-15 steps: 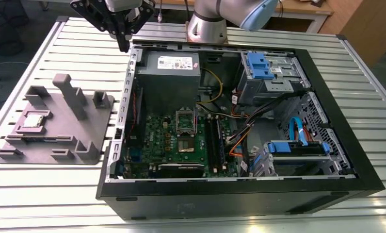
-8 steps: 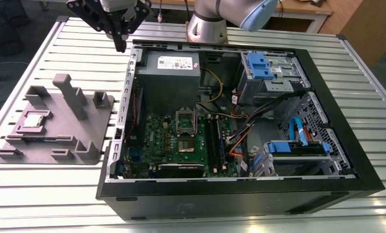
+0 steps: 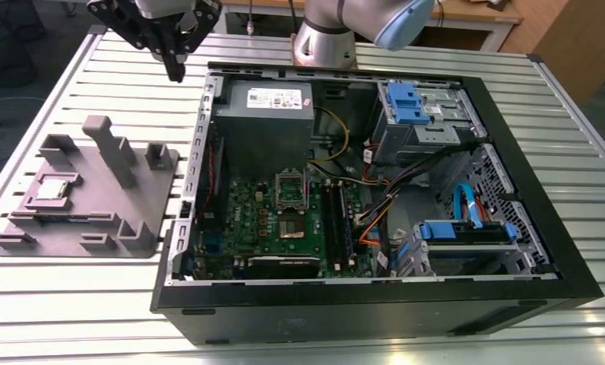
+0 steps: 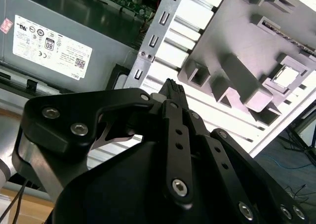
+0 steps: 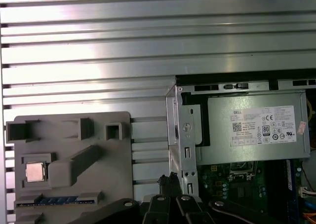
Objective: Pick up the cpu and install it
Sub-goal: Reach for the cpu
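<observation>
On grey tray (image 3: 156,194), silvery square cpu (image 3: 54,188)

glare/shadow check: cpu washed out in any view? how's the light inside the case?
Exterior view: cpu evenly lit on its grey tray, case interior in shadow, glare on the table slats. First wrist view: cpu pale, bright bands across the slats. Second wrist view: cpu nearly white, slats beside it blown out, dark tool in the foreground.

Robotics lab: aluminium-profile bench (image 3: 80,304), opened PC tower (image 3: 384,308) (robot arm (image 3: 323,42) behind).
</observation>
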Controlling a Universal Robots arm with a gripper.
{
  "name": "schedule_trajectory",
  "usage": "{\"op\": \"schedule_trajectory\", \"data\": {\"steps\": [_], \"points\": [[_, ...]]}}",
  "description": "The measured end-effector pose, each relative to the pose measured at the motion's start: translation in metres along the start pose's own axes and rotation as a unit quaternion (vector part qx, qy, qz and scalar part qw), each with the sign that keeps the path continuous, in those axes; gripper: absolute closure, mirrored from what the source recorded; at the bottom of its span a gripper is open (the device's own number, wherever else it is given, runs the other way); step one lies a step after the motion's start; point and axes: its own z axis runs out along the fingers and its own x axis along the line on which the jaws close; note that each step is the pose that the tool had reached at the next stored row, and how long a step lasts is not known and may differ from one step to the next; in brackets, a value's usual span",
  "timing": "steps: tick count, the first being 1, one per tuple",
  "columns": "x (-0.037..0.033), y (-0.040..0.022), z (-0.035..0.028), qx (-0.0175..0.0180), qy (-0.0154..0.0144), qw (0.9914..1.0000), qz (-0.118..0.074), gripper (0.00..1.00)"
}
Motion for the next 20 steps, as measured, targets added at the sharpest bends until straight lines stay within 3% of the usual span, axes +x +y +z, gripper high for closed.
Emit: {"op": "schedule_trajectory", "data": {"steps": [6, 20], "points": [[0.0124, -0.0010, 0.0007, 0.0000, 0.0000, 1.00000, 0.000, 0.89], [0.0245, -0.0020, 0.0021, 0.0000, 0.0000, 1.00000, 0.000, 0.89]]}}
